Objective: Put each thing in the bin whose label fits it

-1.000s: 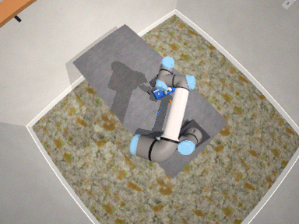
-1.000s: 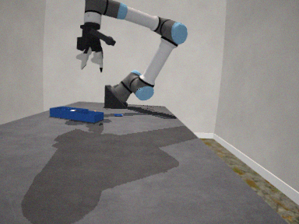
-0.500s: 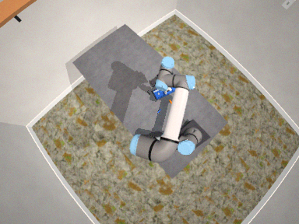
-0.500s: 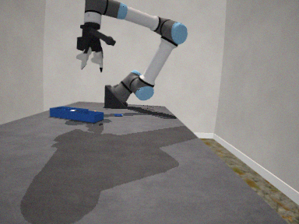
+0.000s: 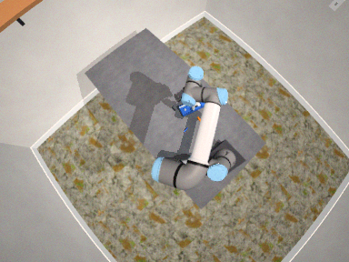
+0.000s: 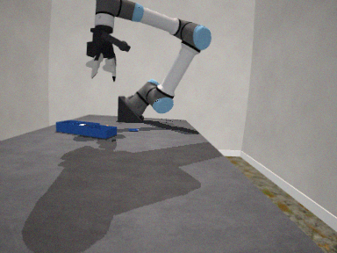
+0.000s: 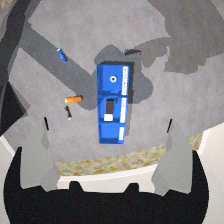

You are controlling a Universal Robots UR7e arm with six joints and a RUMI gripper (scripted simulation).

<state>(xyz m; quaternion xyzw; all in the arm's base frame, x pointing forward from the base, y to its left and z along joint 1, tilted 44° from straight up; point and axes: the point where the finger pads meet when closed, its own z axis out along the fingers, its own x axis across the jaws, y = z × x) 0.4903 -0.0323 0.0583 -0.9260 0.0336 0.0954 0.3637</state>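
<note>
A long blue bin tray [image 7: 115, 101] with several compartments and white labels lies on the grey table; it also shows in the exterior view [image 6: 86, 129] and from above [image 5: 188, 109]. One compartment holds a small round pale thing [image 7: 113, 78], another a dark thing [image 7: 109, 106]. Left of the tray lie a small blue cylinder [image 7: 62, 55], a small orange piece [image 7: 73, 99] and a small black piece [image 7: 68, 112]. My gripper [image 6: 103, 70] hangs high above the tray, fingers wide open and empty; its fingers frame the wrist view [image 7: 107, 150].
The arm's dark base [image 6: 128, 110] stands on the table behind the tray. The table's edge and the patterned floor [image 7: 115, 162] show just below the tray in the wrist view. Walls close in at the back and right.
</note>
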